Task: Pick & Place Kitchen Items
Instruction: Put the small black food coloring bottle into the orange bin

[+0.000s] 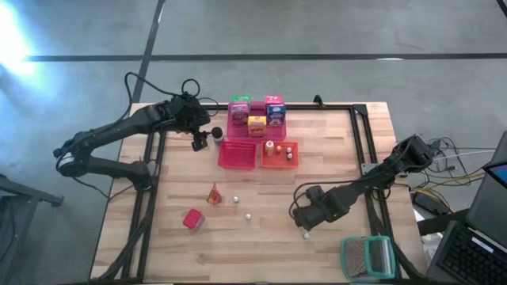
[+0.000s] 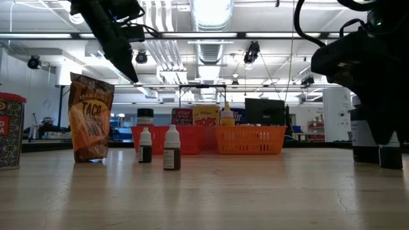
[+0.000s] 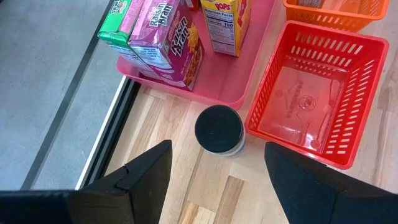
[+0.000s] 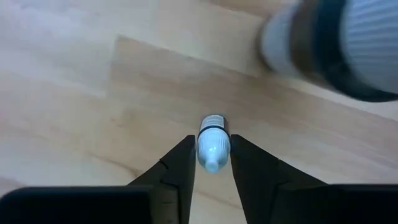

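My left gripper [image 3: 219, 149] is open and hovers above a black-lidded jar [image 3: 219, 129], which stands on the table between the pink tray [image 3: 230, 87] and the red basket [image 3: 323, 93]. In the high view, that gripper [image 1: 200, 141] is left of the basket. Green, pink, yellow and blue cartons [image 1: 255, 115] stand in the pink tray. My right gripper [image 1: 306, 220] is low over the table's near right part, shut on a small white-capped bottle [image 4: 212, 140]. A taco bag [image 1: 214, 194], a red can [image 1: 192, 219] and two small bottles [image 1: 235, 199] stand loose on the table. My right gripper pinches the small bottle between its two fingertips [image 4: 180, 158], which sit on either side of its white cap end [image 4: 212, 155]. The fingers come from above, slanting down. Whether the bottle's base still rests on the table cannot be told.
The orange basket [image 1: 280, 153] holds small bottles beside the red basket [image 1: 238, 154]. A teal-framed wire-mesh thing [image 1: 367, 257] lies at the near right corner. A blurred pale and dark round thing [image 4: 336, 43] shows close to the right wrist camera. Black rails run along the table's sides.
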